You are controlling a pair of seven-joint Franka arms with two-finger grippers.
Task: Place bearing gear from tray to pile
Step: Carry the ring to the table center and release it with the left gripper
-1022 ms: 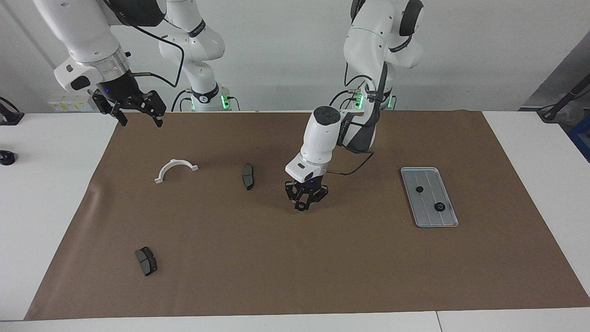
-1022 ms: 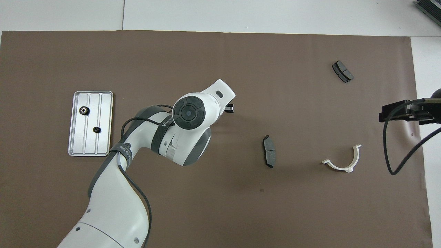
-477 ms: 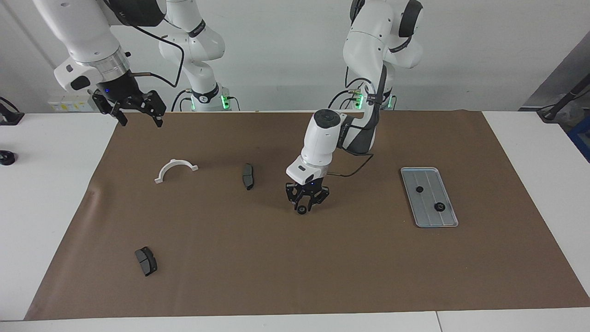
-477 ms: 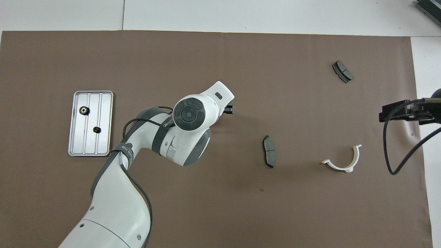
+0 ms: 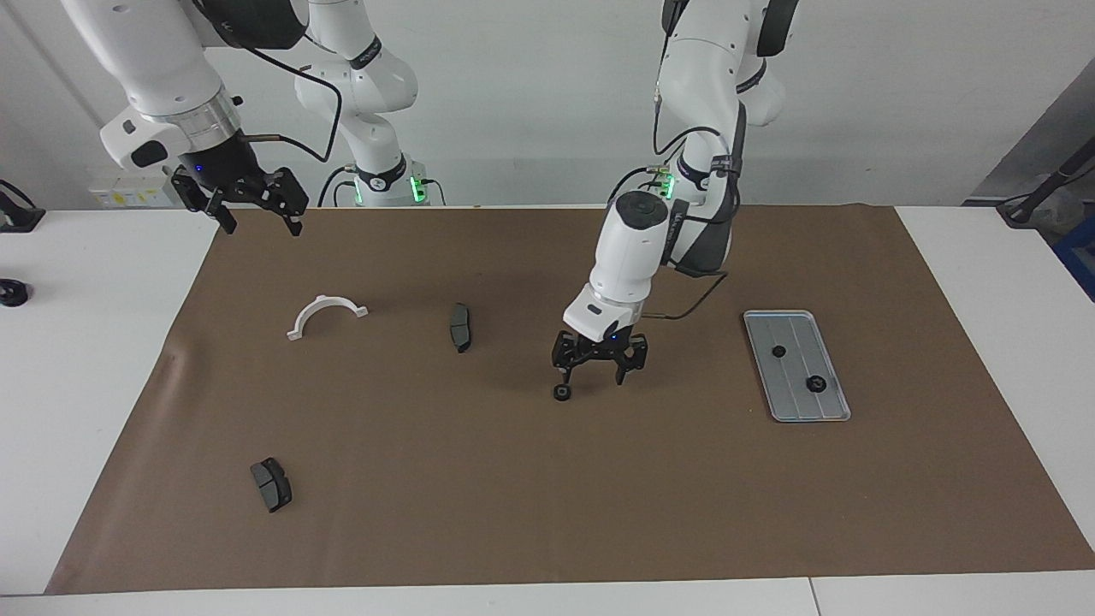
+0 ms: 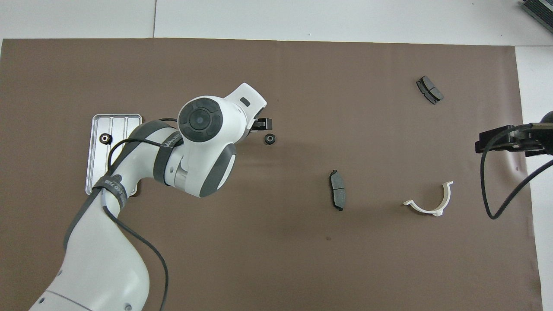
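Gear released on the bare mat.
Left gripper [image 5: 599, 374], fingers now spread, has let go of bearing gear [image 5: 561, 393]; right gripper [image 5: 253, 211] waits, open.

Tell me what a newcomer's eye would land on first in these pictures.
First, the left gripper, open and raised over the middle of the brown mat, with a small black gear lying free on the mat just under it. Next, the silver tray toward the left arm's end, holding two more black gears. The right gripper waits open in the air over the mat's corner at its own end.
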